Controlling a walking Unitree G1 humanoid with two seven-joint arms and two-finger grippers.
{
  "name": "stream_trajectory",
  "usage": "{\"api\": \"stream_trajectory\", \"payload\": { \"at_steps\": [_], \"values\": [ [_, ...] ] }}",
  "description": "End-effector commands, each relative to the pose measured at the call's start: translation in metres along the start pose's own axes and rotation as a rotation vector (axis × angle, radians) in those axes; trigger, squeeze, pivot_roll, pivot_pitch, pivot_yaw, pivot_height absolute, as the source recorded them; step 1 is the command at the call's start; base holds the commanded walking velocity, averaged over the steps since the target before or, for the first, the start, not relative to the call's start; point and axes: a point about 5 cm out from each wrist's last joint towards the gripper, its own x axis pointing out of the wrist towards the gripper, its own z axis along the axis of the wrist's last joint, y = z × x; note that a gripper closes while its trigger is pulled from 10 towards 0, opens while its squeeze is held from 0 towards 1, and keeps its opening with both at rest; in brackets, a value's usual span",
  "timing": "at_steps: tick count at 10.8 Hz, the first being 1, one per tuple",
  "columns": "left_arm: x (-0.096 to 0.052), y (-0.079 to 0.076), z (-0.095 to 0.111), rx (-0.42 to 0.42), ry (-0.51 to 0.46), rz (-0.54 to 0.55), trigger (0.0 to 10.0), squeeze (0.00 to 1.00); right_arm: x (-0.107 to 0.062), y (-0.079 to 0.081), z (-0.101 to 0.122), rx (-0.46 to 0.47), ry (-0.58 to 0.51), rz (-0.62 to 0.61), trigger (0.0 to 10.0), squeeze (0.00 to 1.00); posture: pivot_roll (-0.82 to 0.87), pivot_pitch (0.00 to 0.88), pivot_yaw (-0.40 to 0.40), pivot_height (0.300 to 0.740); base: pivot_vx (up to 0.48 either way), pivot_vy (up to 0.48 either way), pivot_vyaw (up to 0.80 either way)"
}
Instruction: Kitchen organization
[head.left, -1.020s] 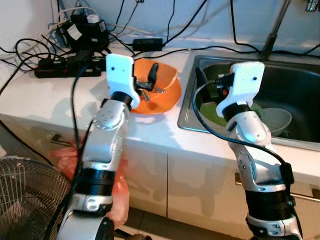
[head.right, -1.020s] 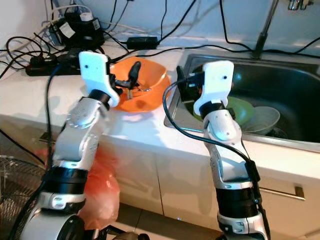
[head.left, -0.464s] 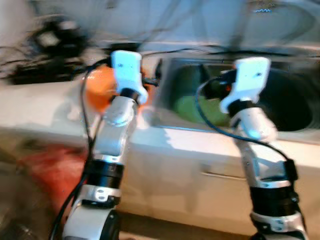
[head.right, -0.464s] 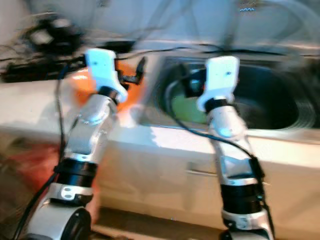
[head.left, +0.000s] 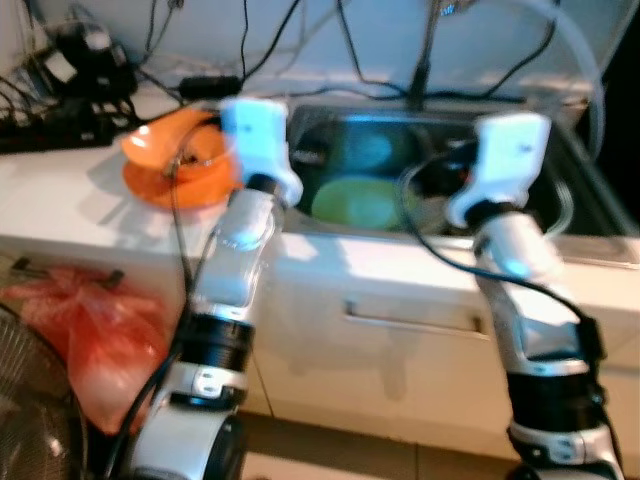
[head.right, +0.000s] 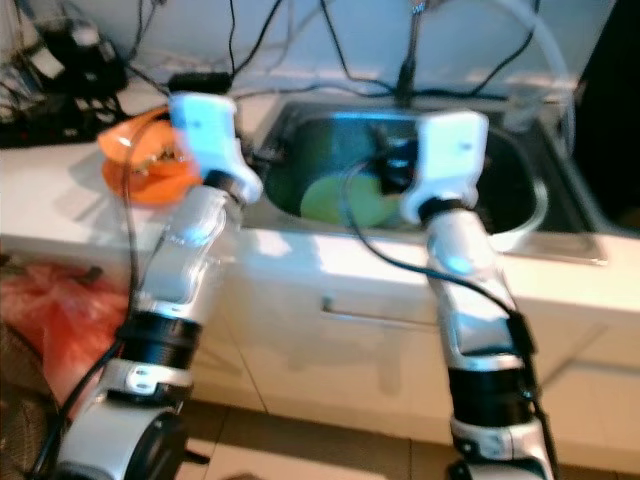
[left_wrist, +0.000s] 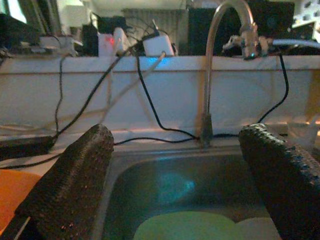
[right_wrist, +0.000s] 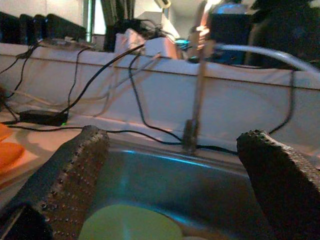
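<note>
inside the sink (head.left: 330, 130) lies a green plate (head.left: 362, 202).

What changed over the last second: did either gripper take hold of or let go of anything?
The view has shifted, so the camera turned toward the sink. The left gripper, earlier over the orange bowl, now points over the sink toward the wall, open and empty. The right gripper is still open over the sink. The orange bowl stays on the counter, the green plate in the sink.
</note>
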Motion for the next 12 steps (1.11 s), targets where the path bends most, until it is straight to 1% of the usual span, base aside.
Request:
{"api": "stream_trajectory", "payload": {
  "at_steps": [1,2,3,5,7,8,10,11,12],
  "values": [
    [0.0,0.014,-0.002,0.02,0.012,0.064,10.0,0.0,0.001,0.007,0.006,-0.004,-0.025,0.027,10.0,0.0,-0.06,0.0,0.062,0.74,0.0,0.0,0.0],
    [-0.001,0.023,-0.002,0.067,0.012,0.125,10.0,0.0,0.0,0.008,0.007,-0.004,-0.027,0.029,10.0,0.0,-0.05,0.0,0.061,0.74,0.0,0.0,0.0],
    [-0.002,0.035,-0.004,0.112,0.03,0.189,10.0,0.0,0.0,0.009,0.006,-0.005,-0.024,0.033,10.0,0.0,-0.05,0.0,0.06,0.74,0.0,0.0,0.8],
    [-0.002,0.039,-0.009,0.128,0.052,0.195,10.0,0.0,0.0,0.01,0.006,-0.001,-0.023,0.035,10.0,0.0,-0.05,0.0,0.063,0.74,0.0,0.0,0.65],
    [-0.003,0.044,-0.015,0.139,0.083,0.209,10.0,0.0,0.0,0.01,0.006,0.007,-0.024,0.028,10.0,0.0,-0.05,0.0,0.065,0.74,0.0,0.0,0.0],
    [-0.003,0.049,-0.017,0.159,0.091,0.224,10.0,0.0,0.0,0.01,0.005,0.008,-0.022,0.027,10.0,0.0,-0.05,0.0,0.065,0.74,0.0,0.0,0.0],
    [-0.004,0.067,-0.024,0.195,0.106,0.282,10.0,0.0,-0.003,0.012,0.006,0.02,-0.023,0.033,10.0,0.0,-0.05,0.0,0.06,0.74,0.0,0.0,0.0],
    [-0.006,0.069,-0.025,0.207,0.103,0.292,10.0,0.0,-0.005,0.013,0.007,0.024,-0.022,0.035,10.0,0.0,-0.05,0.0,0.058,0.74,0.0,0.0,0.0],
    [-0.01,0.078,-0.028,0.238,0.083,0.335,10.0,0.0,-0.008,0.013,0.004,0.029,-0.008,0.04,10.0,0.0,-0.05,0.0,0.05,0.74,0.0,0.0,0.0]
  ]
}}
